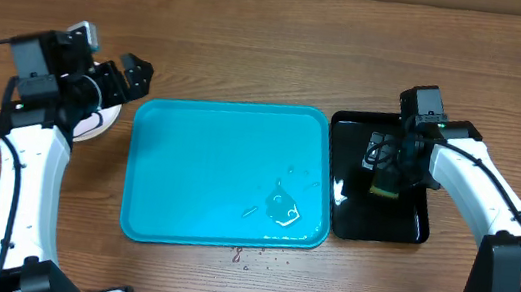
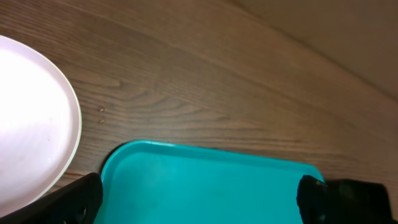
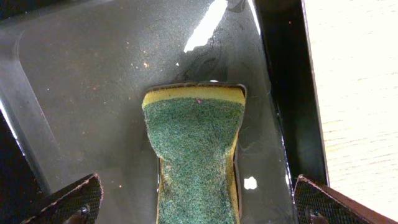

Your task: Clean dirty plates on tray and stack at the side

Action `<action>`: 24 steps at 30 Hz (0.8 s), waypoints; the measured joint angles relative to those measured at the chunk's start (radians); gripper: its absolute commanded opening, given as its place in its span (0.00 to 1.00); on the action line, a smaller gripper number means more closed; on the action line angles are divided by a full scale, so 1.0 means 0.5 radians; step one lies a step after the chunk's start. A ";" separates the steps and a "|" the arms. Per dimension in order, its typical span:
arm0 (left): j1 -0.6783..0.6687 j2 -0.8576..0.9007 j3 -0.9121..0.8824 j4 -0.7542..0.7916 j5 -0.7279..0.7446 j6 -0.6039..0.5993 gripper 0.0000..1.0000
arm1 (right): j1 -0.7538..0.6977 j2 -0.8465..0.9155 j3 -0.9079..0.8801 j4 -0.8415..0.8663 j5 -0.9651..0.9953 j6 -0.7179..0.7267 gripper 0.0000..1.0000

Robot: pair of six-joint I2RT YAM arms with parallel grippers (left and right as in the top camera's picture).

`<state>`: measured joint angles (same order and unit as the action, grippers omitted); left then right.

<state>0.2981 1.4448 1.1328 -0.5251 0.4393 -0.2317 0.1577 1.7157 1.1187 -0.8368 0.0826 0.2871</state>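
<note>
The big blue tray point(image 1: 208, 159) holds only some water; the plates point(image 1: 94, 126) sit just left of it, nearest the left claw point(image 1: 128, 78), wide open above them; the right claw point(image 1: 384, 167), open too, hangs over the sponge point(image 3: 196, 143).

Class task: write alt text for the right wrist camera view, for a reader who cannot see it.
A green-and-yellow sponge lies green side up in a wet black tray, between the wide-open fingers of the right hand. Pale wooden table shows at the right.
</note>
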 measured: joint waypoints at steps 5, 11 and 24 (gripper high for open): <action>-0.043 0.009 0.000 -0.006 -0.064 0.008 1.00 | -0.001 0.000 0.000 -0.001 0.001 0.000 1.00; -0.043 0.009 0.000 -0.006 -0.089 0.008 1.00 | 0.000 0.000 0.000 0.000 0.002 0.000 1.00; -0.043 0.009 0.000 -0.007 -0.104 0.008 1.00 | 0.017 -0.450 -0.024 -0.002 0.000 -0.001 1.00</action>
<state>0.2764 1.4494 1.1328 -0.5285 0.3874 -0.2276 0.1661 1.4906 1.1069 -0.8379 0.0826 0.2867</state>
